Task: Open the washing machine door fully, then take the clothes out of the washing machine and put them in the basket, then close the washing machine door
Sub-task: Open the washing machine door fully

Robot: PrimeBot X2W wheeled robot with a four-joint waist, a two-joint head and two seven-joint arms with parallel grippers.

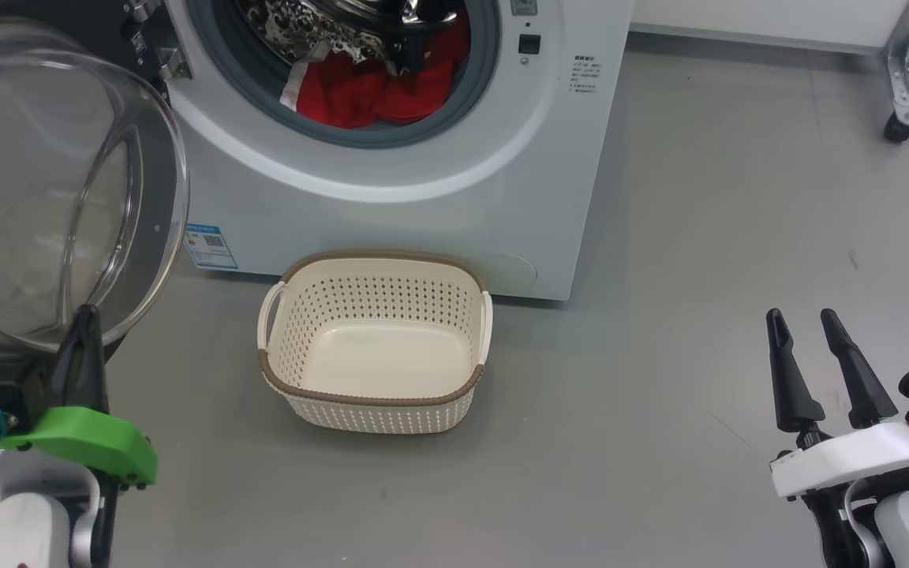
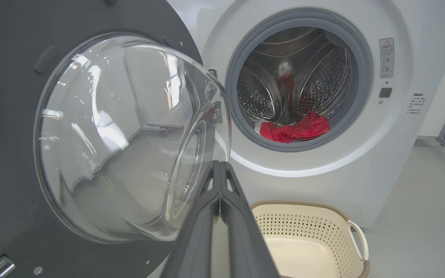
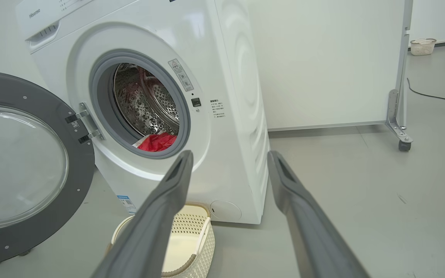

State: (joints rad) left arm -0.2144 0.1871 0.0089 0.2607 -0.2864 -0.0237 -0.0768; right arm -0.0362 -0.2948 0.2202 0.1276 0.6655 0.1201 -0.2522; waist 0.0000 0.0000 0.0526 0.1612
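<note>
Step one done: washing machine door point(image 1: 52, 197) wide open. Red clothes point(image 1: 375, 87) lie inside washing machine point(image 1: 423, 181); basket point(image 1: 375, 257) empty on floor before it. Left gripper point(image 1: 85, 315) jaws pressed together by door; right gripper point(image 1: 802, 315) jaws spread, empty. Unloading, left closed.

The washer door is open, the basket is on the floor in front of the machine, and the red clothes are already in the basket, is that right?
No. The red clothes lie inside the washing machine; the basket is empty, as the head view shows. The door is open and the basket stands before the machine.
</note>
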